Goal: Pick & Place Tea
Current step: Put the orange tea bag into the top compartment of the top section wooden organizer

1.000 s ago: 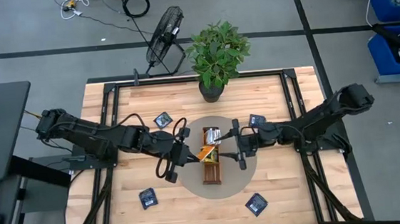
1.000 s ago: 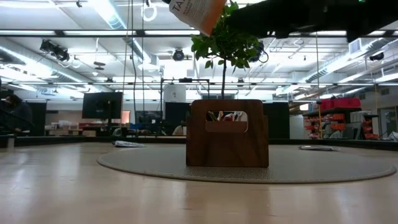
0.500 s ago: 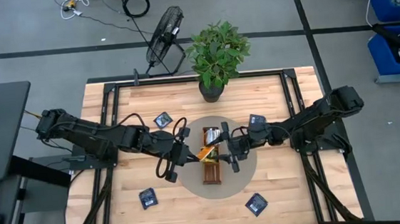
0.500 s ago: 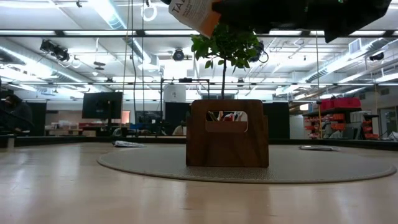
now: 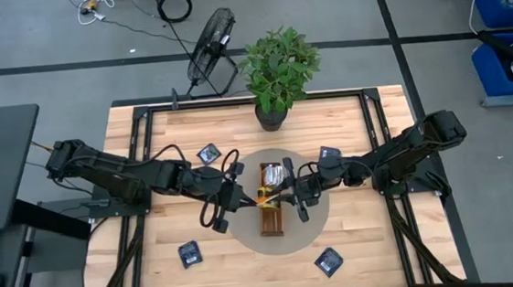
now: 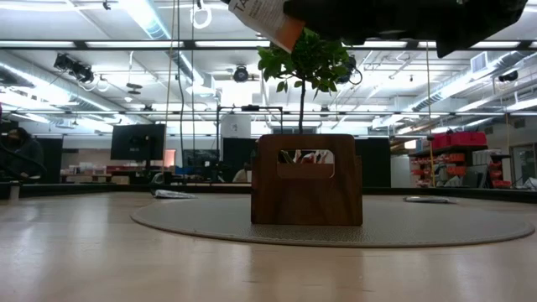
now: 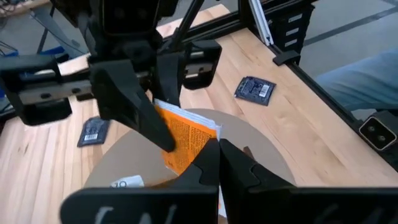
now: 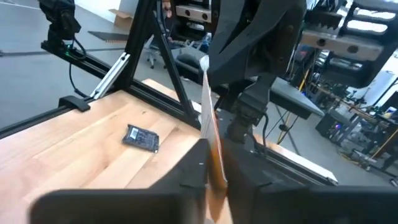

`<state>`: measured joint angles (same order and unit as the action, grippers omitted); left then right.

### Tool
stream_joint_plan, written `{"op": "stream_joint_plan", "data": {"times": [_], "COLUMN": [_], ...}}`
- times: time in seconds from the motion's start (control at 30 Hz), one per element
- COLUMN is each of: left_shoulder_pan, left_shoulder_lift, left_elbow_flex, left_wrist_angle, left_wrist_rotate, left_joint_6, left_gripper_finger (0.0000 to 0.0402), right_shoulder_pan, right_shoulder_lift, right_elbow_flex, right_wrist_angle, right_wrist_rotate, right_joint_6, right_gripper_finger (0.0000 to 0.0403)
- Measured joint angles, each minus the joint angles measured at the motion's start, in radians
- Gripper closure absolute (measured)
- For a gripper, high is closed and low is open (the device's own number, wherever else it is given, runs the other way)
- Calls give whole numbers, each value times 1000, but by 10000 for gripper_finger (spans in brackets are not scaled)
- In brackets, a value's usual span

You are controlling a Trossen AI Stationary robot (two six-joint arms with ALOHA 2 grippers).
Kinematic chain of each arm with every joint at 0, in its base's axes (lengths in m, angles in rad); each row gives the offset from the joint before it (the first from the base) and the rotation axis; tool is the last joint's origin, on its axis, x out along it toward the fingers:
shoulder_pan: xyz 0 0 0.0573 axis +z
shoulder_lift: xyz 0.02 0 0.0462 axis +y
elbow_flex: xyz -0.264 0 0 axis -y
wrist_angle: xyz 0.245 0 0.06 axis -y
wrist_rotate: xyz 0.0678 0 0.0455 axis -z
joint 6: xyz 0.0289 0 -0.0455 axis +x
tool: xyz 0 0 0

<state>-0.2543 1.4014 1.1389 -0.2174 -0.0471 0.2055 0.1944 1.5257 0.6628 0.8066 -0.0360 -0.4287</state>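
Observation:
An orange tea sachet (image 5: pixel 262 196) hangs in the air above the long brown wooden tray (image 5: pixel 271 217), which lies on a round grey mat (image 5: pixel 245 236) at the table's middle. My left gripper (image 5: pixel 245 199) is shut on the sachet from the left, and my right gripper (image 5: pixel 282 195) is closing on it from the right. In the low view the sachet (image 6: pixel 267 15) shows at the top edge, above the tray's end wall (image 6: pixel 306 180). More sachets stand in the tray's far end (image 5: pixel 271 173). My left gripper pinches the orange sachet's near edge (image 7: pixel 198 148) between its two fingers (image 7: pixel 242 171), coming from the table's left and slanting a little downward. The sachet stands on edge, tilted, clear of the tray. My right gripper has the sachet's opposite edge (image 8: pixel 214 155) between its two fingers (image 8: pixel 193 171), coming level from the table's right. In the left wrist view its fingers (image 7: pixel 140 115) lie over the sachet's far side. The sachet shows its printed orange face, tilted, lifted clear.
Several dark navy sachets lie flat on the wood: far left (image 5: pixel 208 153), far right (image 5: pixel 331 153), near left (image 5: pixel 189 253) and near right (image 5: pixel 329 261). A potted plant (image 5: pixel 277 73) stands at the far edge. A black frame rims the table.
My right gripper has moved toward the table's left, up to the orange sachet, and is closing on its free edge. The sachet has stayed in the air above the tray.

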Motion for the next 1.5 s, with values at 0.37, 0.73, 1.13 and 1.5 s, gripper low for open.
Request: {"op": "stream_joint_plan", "data": {"times": [0.37, 0.73, 1.13, 1.5], "left_shoulder_pan": [-3, -7, 16, 28], "left_shoulder_lift": [-1, -3, 4, 20], "left_elbow_flex": [0, 0, 0, 0], "left_wrist_angle": [5, -125, -74, -96], "left_wrist_rotate": [-87, -66, -209, -151], "left_joint_6": [50, -73, -124, -157], "left_gripper_finger": [347, 232, 214, 221], "right_shoulder_pan": [-2, -41, -56, -66], "right_shoulder_lift": [-1, 0, -1, -2], "right_elbow_flex": [-12, -111, -107, -79], "right_wrist_angle": [-14, 134, 148, 77], "right_wrist_rotate": [-10, -21, -22, 34], "right_joint_6": [84, 233, 290, 294], "right_gripper_finger": [394, 395, 396, 396]}}
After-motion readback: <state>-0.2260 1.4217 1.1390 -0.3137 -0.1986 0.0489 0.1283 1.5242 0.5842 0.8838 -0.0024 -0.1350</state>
